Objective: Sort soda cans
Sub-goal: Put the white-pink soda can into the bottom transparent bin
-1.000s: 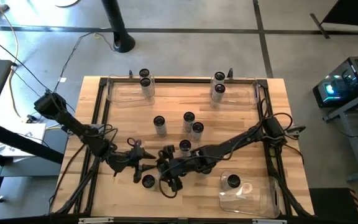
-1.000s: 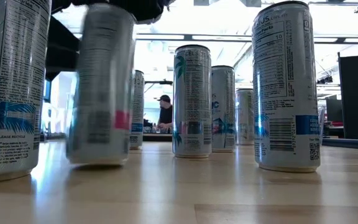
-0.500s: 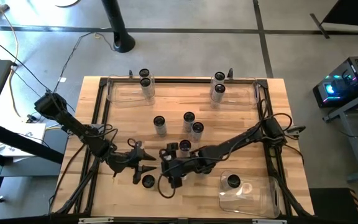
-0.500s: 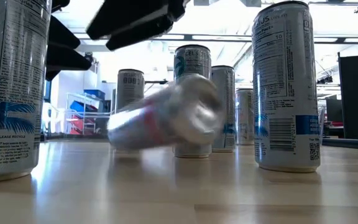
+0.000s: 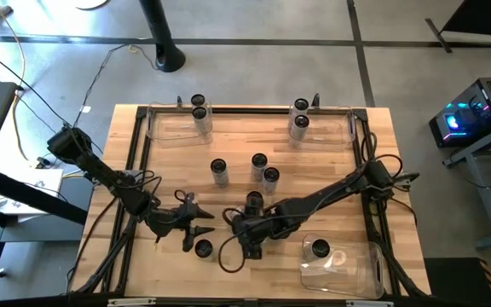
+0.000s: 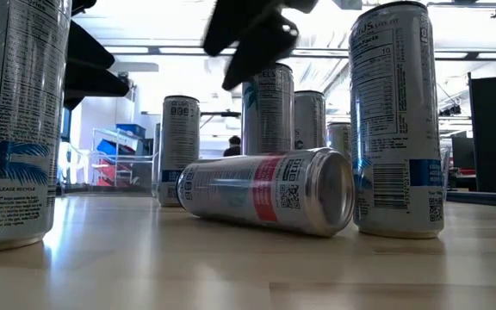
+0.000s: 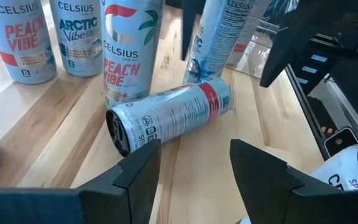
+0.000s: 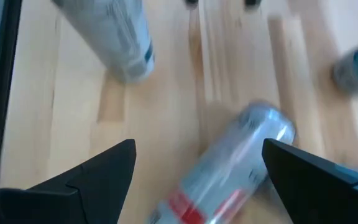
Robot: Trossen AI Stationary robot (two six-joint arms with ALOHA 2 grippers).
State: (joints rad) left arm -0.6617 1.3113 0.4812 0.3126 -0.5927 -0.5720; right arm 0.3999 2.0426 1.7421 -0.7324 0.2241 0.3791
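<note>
Need to deal first with one can [image 6: 265, 189] lying on its side on the bench [image 5: 314, 170], near the front edge, between the two claws. Lies just below and ahead of the right claw [image 8: 197, 149], which hangs over it spread wide and holding nothing. Runs slantwise to that claw's gap, dark top toward one finger and red band toward the other, so probably calls for a wrist turn before closing across the body. Sits a little farther from the left claw [image 7: 194, 149], which is about half open, empty, low over the bench and pointed at the can's side. Looks nearer the right arm, so judged the right arm's pick. Risks rolling if nudged on the round wall. Elsewhere stand upright cans: four mid-bench [image 5: 258, 162], one nearer the front edge, pairs in the two far bins [image 5: 173, 128], one in the near bin [image 5: 356, 264].
</note>
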